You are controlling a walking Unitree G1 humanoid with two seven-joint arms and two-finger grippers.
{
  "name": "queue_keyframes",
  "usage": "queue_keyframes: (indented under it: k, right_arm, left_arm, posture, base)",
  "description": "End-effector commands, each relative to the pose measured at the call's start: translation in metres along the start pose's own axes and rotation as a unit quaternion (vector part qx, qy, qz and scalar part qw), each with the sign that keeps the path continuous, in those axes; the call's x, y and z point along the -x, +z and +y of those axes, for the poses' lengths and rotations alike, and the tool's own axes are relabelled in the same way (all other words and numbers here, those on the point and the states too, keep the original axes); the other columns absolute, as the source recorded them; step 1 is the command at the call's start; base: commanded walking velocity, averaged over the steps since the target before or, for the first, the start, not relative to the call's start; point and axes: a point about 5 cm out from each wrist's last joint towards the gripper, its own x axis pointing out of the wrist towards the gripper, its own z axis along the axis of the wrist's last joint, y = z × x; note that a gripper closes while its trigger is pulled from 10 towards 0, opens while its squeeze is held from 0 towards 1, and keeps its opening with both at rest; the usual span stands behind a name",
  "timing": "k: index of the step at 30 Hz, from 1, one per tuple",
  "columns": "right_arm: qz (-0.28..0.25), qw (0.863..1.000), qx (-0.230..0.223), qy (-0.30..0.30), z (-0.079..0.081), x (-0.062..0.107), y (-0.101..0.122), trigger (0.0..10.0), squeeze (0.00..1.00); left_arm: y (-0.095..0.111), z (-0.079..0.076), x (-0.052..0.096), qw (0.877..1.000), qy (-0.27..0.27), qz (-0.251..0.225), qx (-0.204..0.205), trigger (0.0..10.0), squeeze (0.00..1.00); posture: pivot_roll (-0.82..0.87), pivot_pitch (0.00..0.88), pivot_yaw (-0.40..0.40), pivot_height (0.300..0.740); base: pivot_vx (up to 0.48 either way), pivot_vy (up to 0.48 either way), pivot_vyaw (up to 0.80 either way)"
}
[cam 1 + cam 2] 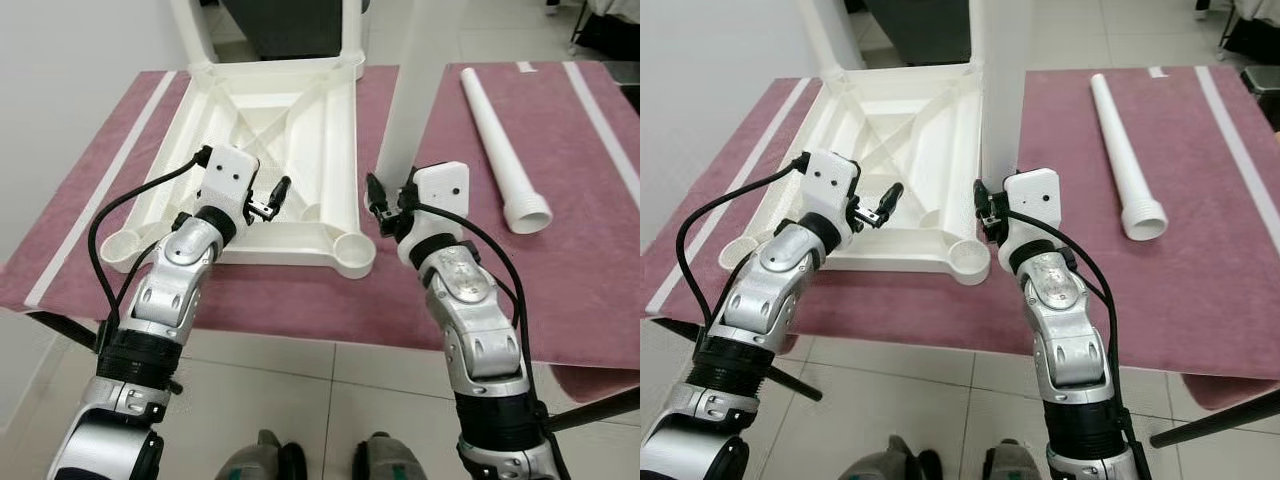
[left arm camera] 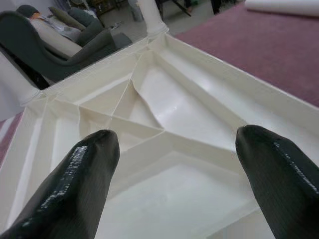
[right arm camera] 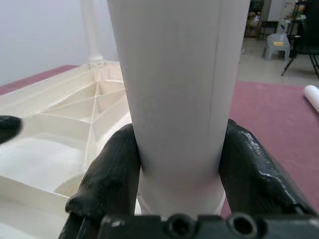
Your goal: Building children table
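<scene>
Maroon-covered tabletop (image 1: 300,290): right tool (image 1: 388,205) grips leg (image 1: 410,100) upright for socket (image 1: 352,250) at 5 o'clock; left tool (image 1: 268,197) hovers released over tray (image 1: 300,160).

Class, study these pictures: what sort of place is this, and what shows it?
Probably a room in a home: a pale tiled floor, a grey armchair behind the work table, and a child's plastic stool farther off.

A maroon cloth (image 1: 300,300) with pale stripes (image 1: 110,185) near its edges covers the surface. Beneath it lies a floor of light grey tiles (image 1: 330,400). A white wall (image 1: 70,90) stands at the left. Farther off, a grey armchair (image 2: 60,35) with a beige cushion, and a small grey stool (image 3: 276,46) beside a black chair (image 3: 301,50).
</scene>
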Motion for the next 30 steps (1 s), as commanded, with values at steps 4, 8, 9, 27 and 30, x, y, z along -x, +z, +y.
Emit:
queue_keyframes:
  k: [4,8,9,27,30]
  right_arm:
    - [-0.018,1.0,-0.006,0.004,0.001,0.0,0.007,10.0,0.0]
    - [-0.018,1.0,-0.005,0.003,0.0,0.0,0.007,10.0,0.0]
    - [-0.018,1.0,-0.004,0.003,0.0,0.0,0.007,10.0,0.0]
    - [0.019,0.997,-0.039,0.063,0.001,0.016,-0.002,10.0,0.0]
    - [0.025,0.996,-0.038,0.076,0.001,0.02,-0.005,10.0,0.0]
  left_arm:
    - [-0.007,0.009,0.002,0.998,0.062,0.015,-0.021,10.0,0.0]
    - [-0.007,0.007,0.001,0.998,0.058,0.017,-0.014,10.0,0.0]
    - [-0.007,0.006,0.001,0.998,0.057,0.017,-0.011,10.0,0.0]
    - [-0.002,-0.003,0.006,0.993,-0.113,0.018,-0.008,10.0,0.0]
    - [-0.001,-0.001,0.009,0.985,-0.173,0.02,-0.008,10.0,0.0]
  posture:
    - [-0.09,0.108,0.14,0.74]
    - [-0.09,0.109,0.141,0.74]
    - [-0.09,0.109,0.141,0.74]
    - [-0.1,0.096,0.128,0.74]
    - [-0.1,0.093,0.124,0.74]
  base:
    - [0.0,-0.278,0.0]
    - [0.0,-0.253,0.0]
    - [0.0,0.0,0.0]
    - [0.0,0.0,0.0]
    - [0.0,0.0,0.0]
